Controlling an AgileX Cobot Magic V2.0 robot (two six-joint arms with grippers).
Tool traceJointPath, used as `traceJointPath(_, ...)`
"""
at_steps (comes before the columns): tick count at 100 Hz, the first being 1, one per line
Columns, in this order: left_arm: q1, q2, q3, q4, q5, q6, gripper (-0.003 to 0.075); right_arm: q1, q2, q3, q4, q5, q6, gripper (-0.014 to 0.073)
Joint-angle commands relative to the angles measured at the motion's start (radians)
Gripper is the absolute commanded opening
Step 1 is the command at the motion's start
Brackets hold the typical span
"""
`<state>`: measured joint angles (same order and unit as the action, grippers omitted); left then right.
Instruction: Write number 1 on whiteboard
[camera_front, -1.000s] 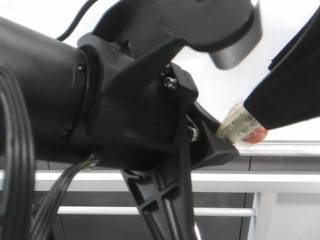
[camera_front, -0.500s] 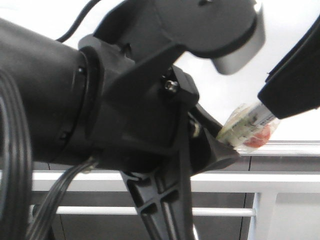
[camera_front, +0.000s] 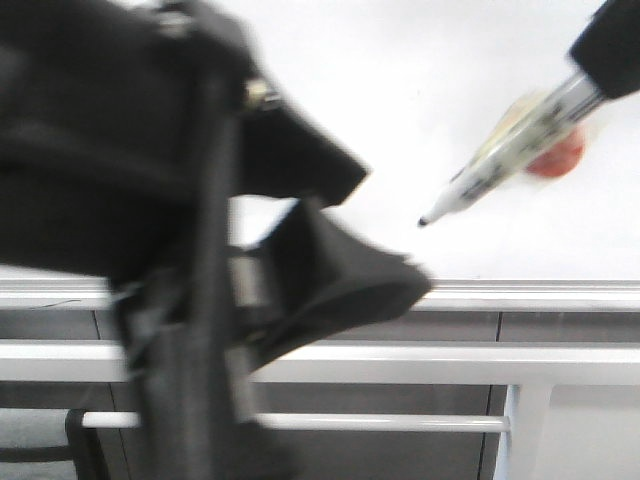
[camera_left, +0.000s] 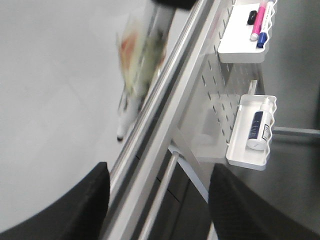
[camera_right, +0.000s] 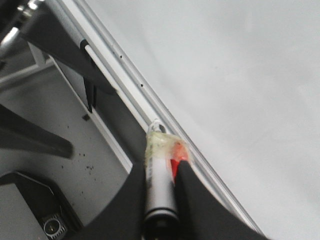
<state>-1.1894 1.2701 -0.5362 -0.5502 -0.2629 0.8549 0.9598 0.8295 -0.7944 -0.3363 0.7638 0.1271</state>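
Your whiteboard (camera_front: 400, 90) fills the upper part of the front view, a pale, smooth surface closed along its lower edge by a silver rail (camera_front: 530, 295); in the right wrist view that rail carries two small dark dots. Below it you have white horizontal bars (camera_front: 450, 363) over a grey backing.

Count one marker pen (camera_front: 505, 165), tilted, its black tip pointing down toward the lower edge of the board; you cannot tell whether the tip touches the surface. No stroke of the number 1 shows on the board in any view.

Your right gripper (camera_right: 162, 175) is clenched on the pen, its two dark fingers pressed against the barrel, with a red patch and clear tape between them. Your left gripper (camera_left: 157, 200) stands released, its two fingers spread wide with the rail running between them; in the front view it is a blurred black mass at the left.

Beside the board, a perforated panel (camera_left: 215, 100) holds two white trays (camera_left: 250, 130): one with a single bottle (camera_left: 261, 129), the other (camera_left: 240, 47) with pens, too small to count surely.
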Motion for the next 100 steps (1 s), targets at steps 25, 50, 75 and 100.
traceJointPath(25, 0.001, -0.261, 0.158, -0.234, -0.229, -0.010, 0.0185, -0.007, -0.332, 0.102, -0.025, -0.049, 0.087, -0.0063)
traceJointPath(50, 0.001, -0.331, 0.181, -0.337, -0.325, -0.010, 0.0069, -0.007, -0.581, 0.286, -0.016, -0.114, 0.129, -0.0062)
traceJointPath(75, 0.001, -0.331, 0.181, -0.350, -0.344, -0.010, -0.0020, -0.010, -0.707, 0.420, -0.028, -0.266, 0.129, -0.0062)
traceJointPath(100, 0.001, -0.331, 0.181, -0.403, -0.405, -0.010, -0.0020, -0.032, -0.707, 0.427, -0.237, -0.285, 0.282, -0.0062)
